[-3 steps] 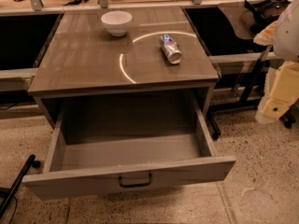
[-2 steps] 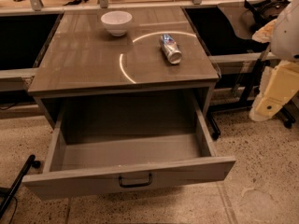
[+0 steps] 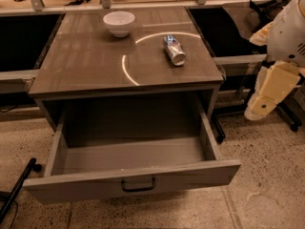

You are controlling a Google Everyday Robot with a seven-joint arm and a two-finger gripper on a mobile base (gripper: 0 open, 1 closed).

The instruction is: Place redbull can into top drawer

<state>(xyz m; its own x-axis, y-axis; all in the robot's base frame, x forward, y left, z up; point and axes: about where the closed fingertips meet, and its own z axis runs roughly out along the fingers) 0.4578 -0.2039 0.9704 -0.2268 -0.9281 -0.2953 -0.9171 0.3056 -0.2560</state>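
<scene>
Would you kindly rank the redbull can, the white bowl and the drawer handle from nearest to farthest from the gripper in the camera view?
The gripper hangs right of the cabinet.
1. The redbull can, lying on the right side of the top.
2. The drawer handle, front centre of the open top drawer, and the white bowl, back left: too close to call.

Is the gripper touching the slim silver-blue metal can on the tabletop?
Apart. Camera view: the gripper hangs right of the tabletop, a wide gap from the silver-blue redbull can.
</scene>
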